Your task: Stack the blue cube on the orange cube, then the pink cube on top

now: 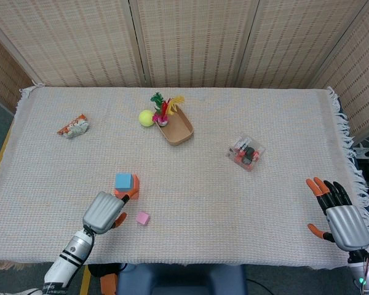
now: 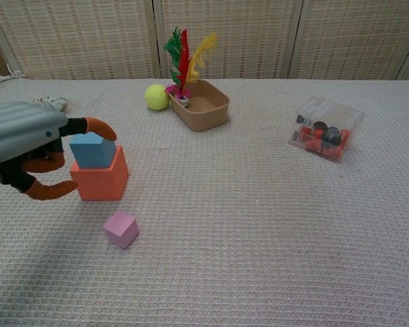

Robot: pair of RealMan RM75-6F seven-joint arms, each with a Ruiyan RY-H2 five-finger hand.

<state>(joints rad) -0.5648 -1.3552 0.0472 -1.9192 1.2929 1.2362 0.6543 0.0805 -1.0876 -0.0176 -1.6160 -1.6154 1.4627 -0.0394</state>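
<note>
A blue cube (image 1: 123, 181) (image 2: 92, 150) sits on the orange cube (image 1: 132, 188) (image 2: 101, 178), left of the table's middle. The small pink cube (image 1: 142, 218) (image 2: 120, 229) lies on the cloth just in front of them. My left hand (image 1: 103, 212) (image 2: 27, 146) hovers beside the stack on its near left, fingers apart and holding nothing; one orange fingertip reaches over the blue cube's top edge in the chest view. My right hand (image 1: 339, 214) rests open at the table's near right corner, far from the cubes.
A brown tray (image 1: 180, 128) with a feathered shuttlecock (image 1: 163, 109) and a yellow ball (image 1: 146, 118) stands at the back centre. A clear box of red parts (image 1: 245, 152) lies to the right. A snack packet (image 1: 73, 126) lies at the back left.
</note>
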